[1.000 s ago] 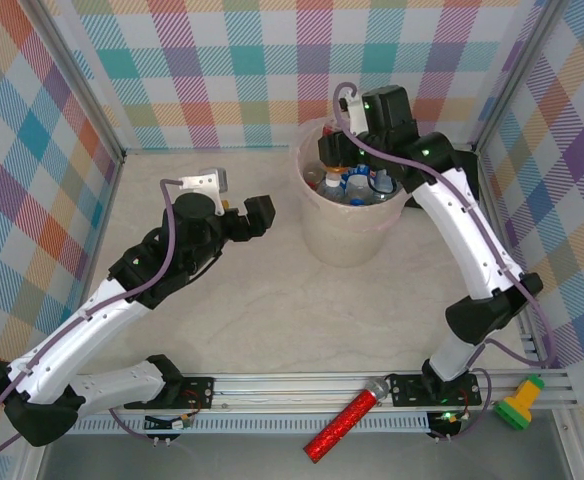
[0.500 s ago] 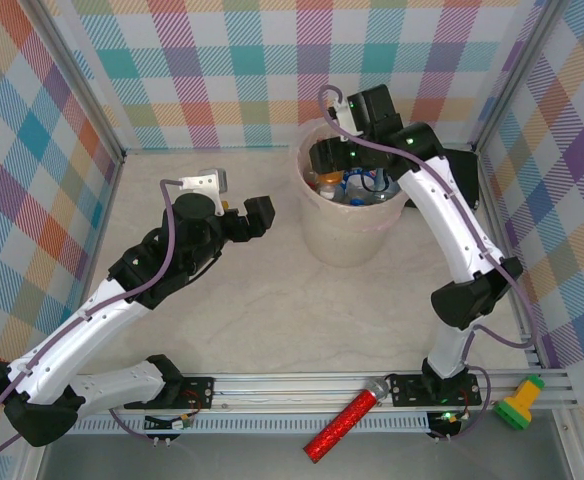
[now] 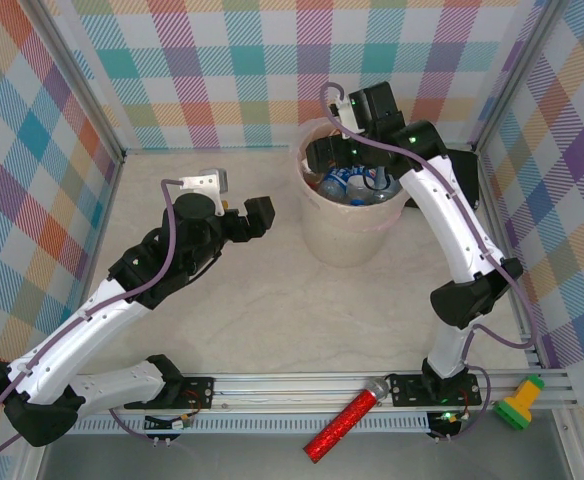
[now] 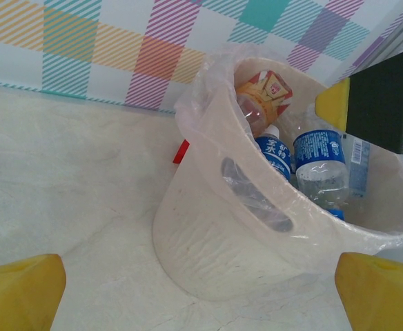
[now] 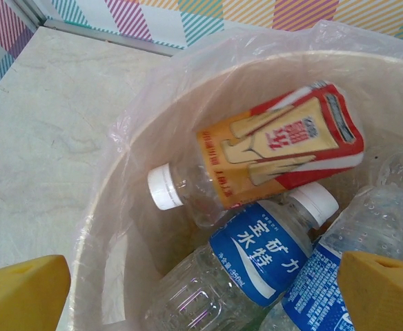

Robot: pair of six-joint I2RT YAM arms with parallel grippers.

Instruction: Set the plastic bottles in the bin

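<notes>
Two stray items lie nearest, on the metal rail at the counter's front edge: a red glittery tube (image 3: 344,428) and a yellow-green flashlight-like item (image 3: 519,407). Further in, left of centre, the left pincer (image 3: 234,200) hangs above bare counter (image 3: 272,310) with its yellow tips spread wide and nothing between them, facing the bin (image 3: 342,235). The bin stands on the far half of the counter, right of centre and close to the checked back wall. It is a round, pale peach bucket with a cut-out handle slot (image 4: 257,200) below the rim and a clear liner (image 5: 188,76) folded over the edge. The plastic bottles (image 3: 357,187) lie piled inside it. One clear bottle with an orange-and-red label (image 5: 257,162) and a white cap rests on top against the wall. Beside it are two clear bottles with blue labels (image 5: 257,255), the nearer one white-capped. The right pincer (image 5: 201,296) hovers over the bin's far rim, fingers wide apart and empty.
</notes>
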